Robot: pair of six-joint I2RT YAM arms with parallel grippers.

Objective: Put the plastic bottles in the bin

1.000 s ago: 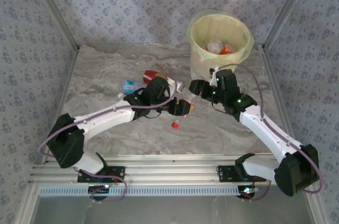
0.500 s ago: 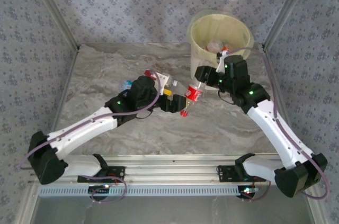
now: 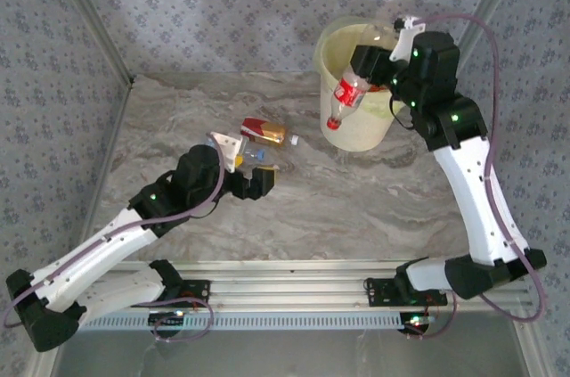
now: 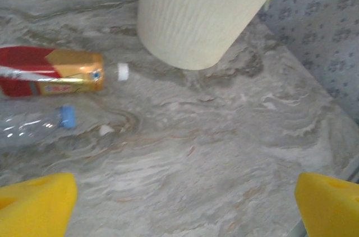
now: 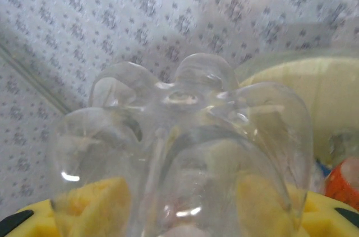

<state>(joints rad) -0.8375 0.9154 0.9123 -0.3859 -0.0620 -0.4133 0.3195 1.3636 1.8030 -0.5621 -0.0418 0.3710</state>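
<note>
The right fingers (image 3: 367,61) are shut on the base of a clear red-labelled bottle (image 3: 346,94), which hangs neck-down below them w/ its red cap lowest, in front of the bin (image 3: 358,135). In the right wrist view the yellow pads (image 5: 101,203) press the lobed base from both sides, and the bin's mouth lies ahead of the fingers and off to their right, not under them. Main risk is letting go too soon. From the top view I can't be sure the neck is past the rim, so the bottle could clip the rim or the liner bag, bounce and land back on the surface (image 3: 374,199). The grip is also on slick, rounded plastic at the very end of the bottle, so a quick swing could twist it loose. A low pass could knock the cap against the bin wall and shove or tip the bin. The left fingers (image 3: 258,183) are spread wide w/ nothing btwn them. Ahead and to their left lie a red-and-gold-labelled bottle (image 4: 50,71) and, nearer to them, a clear blue-capped bottle (image 4: 33,125). A white cap (image 4: 123,71) sits on the right end of the red-and-gold one. On labels, there is a red wrap on the held bottle, and red w/ a gold band and a strip of fine print on the lying one. No brand or word is legible at this res.
</note>
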